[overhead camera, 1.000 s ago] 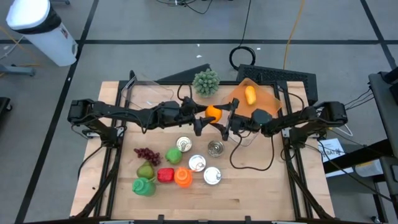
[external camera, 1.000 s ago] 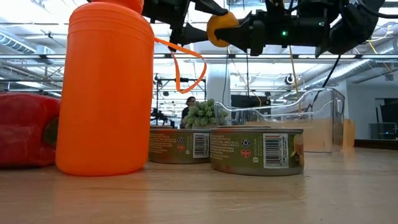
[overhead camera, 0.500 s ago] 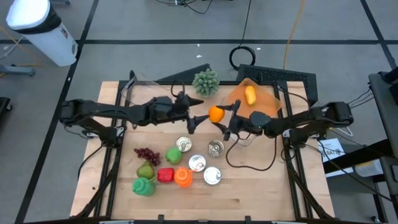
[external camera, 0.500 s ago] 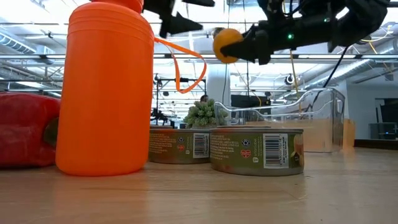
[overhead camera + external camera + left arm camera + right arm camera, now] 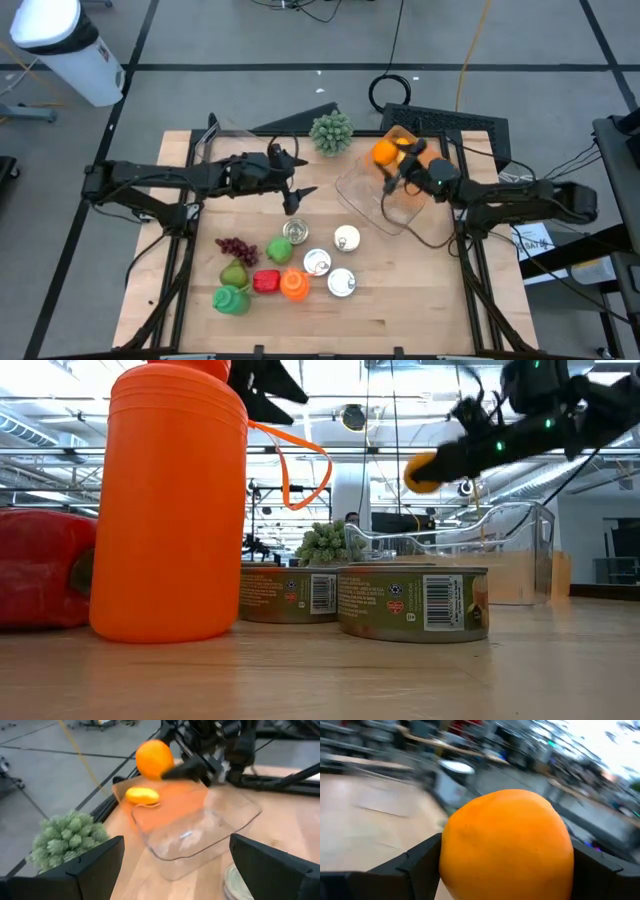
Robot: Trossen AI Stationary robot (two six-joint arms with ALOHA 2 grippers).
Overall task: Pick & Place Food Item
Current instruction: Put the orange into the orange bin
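High view: the right gripper [image 5: 392, 163] grips an orange [image 5: 384, 152] above the far right of the table [image 5: 400, 310], over the orange plate [image 5: 430, 152] beside the clear tray [image 5: 375, 195]
Right grip: fingers still wide apart, closed against the orange's two sides; in the right wrist view the fruit [image 5: 506, 845] fills the space between them
Low view: the orange [image 5: 421, 471] hangs in the air, well above the cans [image 5: 412, 602]
Plate: a yellow fruit [image 5: 142, 796] lies on it, just below the held orange [image 5: 154, 758] in the left wrist view
Left gripper [image 5: 298, 196]: raised over the middle of the table, fingers spread wide, holding nothing, well apart from the orange
Table front: grapes [image 5: 235, 246], green pieces, a red pepper [image 5: 265, 282], an orange bottle [image 5: 294, 286] and cans
Far edge: a green spiky ball [image 5: 331, 132]
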